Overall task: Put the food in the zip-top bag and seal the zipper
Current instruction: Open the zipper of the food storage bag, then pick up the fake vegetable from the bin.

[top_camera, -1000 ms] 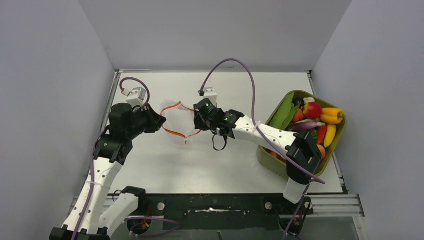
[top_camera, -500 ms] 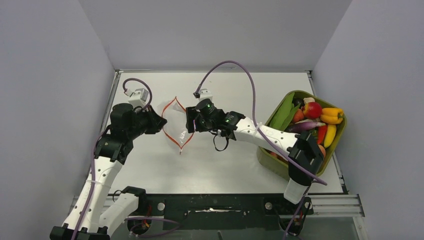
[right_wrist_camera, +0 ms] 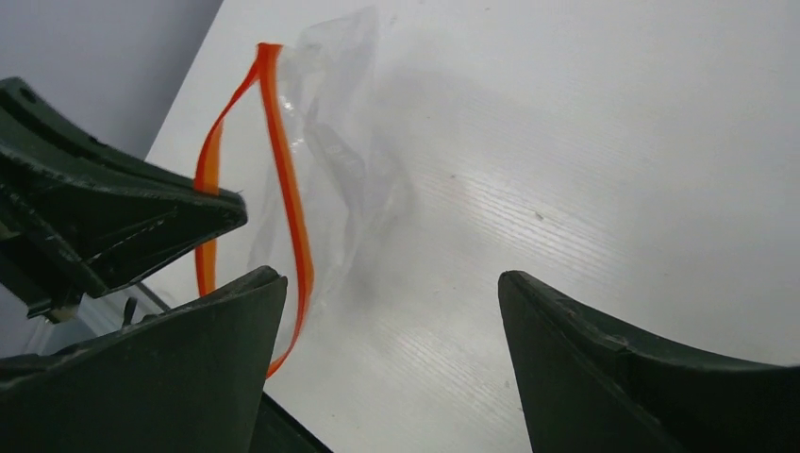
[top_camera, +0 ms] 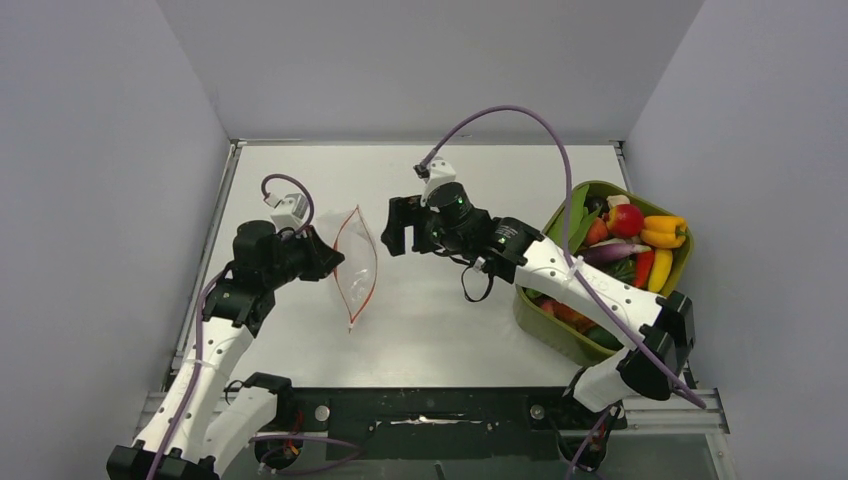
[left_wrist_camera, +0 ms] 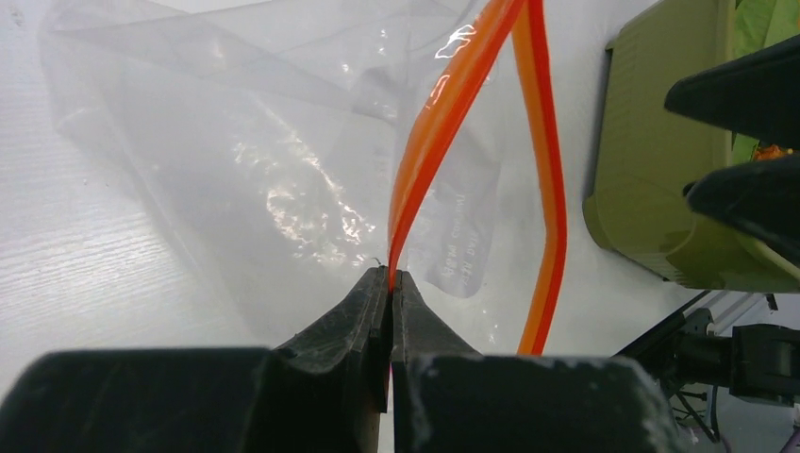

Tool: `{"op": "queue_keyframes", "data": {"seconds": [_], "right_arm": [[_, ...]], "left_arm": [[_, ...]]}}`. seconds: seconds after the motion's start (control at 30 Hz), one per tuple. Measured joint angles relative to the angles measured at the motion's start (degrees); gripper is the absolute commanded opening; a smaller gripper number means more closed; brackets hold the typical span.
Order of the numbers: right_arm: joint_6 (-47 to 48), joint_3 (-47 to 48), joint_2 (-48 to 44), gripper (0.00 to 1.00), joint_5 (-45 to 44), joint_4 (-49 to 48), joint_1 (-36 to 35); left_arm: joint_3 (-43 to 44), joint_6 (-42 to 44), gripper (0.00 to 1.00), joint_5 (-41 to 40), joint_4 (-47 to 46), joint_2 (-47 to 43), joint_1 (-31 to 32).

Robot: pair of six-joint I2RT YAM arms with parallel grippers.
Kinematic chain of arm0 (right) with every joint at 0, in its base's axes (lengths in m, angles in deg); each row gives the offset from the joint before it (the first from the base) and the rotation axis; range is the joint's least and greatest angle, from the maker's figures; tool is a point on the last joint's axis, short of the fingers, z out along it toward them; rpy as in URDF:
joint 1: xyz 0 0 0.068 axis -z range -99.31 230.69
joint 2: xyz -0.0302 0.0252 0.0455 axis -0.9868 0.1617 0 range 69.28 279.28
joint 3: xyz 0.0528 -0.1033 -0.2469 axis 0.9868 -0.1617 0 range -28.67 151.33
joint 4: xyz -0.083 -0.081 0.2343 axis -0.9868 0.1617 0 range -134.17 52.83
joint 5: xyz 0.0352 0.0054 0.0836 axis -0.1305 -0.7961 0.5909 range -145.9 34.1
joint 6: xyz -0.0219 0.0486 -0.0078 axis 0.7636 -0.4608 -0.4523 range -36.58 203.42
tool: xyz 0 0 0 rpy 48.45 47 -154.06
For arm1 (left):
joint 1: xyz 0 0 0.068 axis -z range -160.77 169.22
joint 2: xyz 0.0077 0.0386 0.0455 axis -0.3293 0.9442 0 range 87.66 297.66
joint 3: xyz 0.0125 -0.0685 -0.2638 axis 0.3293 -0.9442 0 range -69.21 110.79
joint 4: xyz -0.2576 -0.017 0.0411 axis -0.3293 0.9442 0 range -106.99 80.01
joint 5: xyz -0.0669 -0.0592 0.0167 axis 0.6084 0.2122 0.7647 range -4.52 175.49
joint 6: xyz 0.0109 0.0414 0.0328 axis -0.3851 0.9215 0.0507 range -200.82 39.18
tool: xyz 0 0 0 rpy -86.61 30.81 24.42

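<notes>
The right jaws have let go of the zip-top bag (top_camera: 358,250) and drawn back to the right, where they now stand wide and empty. The mouth they were spreading has narrowed. The left jaws stay pinched shut on one lip of the orange-red zipper (left_wrist_camera: 443,113). The bag hangs clear, crinkled and empty over the left of the tabletop (top_camera: 450,320). The food (top_camera: 625,235) lies in the olive tub (top_camera: 545,335) at the right, probably the next thing to fetch.
</notes>
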Motion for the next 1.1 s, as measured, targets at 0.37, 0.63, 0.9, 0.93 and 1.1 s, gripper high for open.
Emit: {"op": "queue_keyframes", "data": {"seconds": [0.37,0.63,0.9,0.93,1.1], "right_arm": [[-12.5,-2.1,-5.1,0.84,-18.9,16.2,4.6],[-25.1,-0.9,-5.2,0.82,-29.8,32.4,13.0],[-24.8,-0.9,-5.4,0.72,-33.2,34.7,23.2],[-24.5,-0.9,-5.6,0.70,-33.7,34.7,24.5],[-23.4,-1.5,-7.6,0.65,-35.7,34.6,29.0]], "left_arm": [[-2.6,1.2,0.00,1.3,-2.7,-1.7,0.0],[-2.6,1.5,0.00,1.7,-2.9,-1.7,0.0],[-2.9,1.6,0.00,2.4,-3.0,-1.7,0.0],[-2.9,1.6,0.00,2.6,-3.0,-1.7,0.0],[-2.9,1.6,0.00,2.9,-3.2,-1.7,0.0]]}}
